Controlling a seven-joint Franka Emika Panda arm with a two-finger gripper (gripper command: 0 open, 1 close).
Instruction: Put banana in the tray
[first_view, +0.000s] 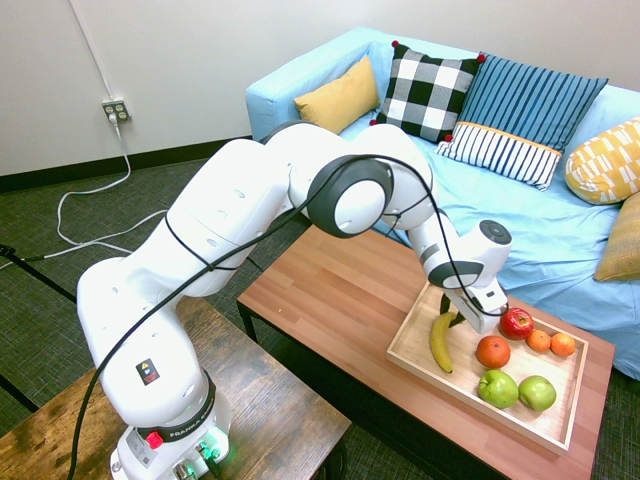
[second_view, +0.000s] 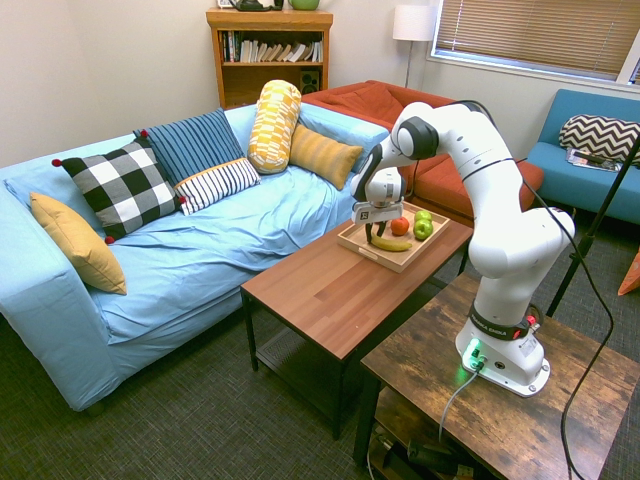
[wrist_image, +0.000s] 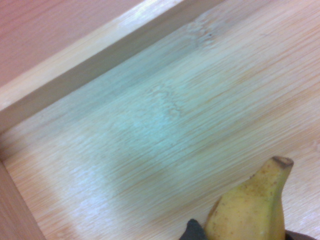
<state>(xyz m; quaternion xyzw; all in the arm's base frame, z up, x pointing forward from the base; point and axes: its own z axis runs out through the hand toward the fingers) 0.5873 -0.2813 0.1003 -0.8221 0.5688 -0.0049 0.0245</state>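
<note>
Gripper (first_view: 452, 315): narrow, closed on the banana (first_view: 440, 343) near one end | Banana: inside the light-wood tray (first_view: 407, 342), near a corner; whether it bears on the tray floor, cannot tell | Also in tray: red apple (first_view: 516, 323), two green apples (first_view: 517, 390), large orange fruit (first_view: 493, 352), two small orange fruits (first_view: 550, 343)

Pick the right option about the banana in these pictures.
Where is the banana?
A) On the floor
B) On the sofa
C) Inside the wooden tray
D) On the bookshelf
C: the banana lies within the raised sides of the tray, next to the orange and at the same end as the robot's fingers.
</note>
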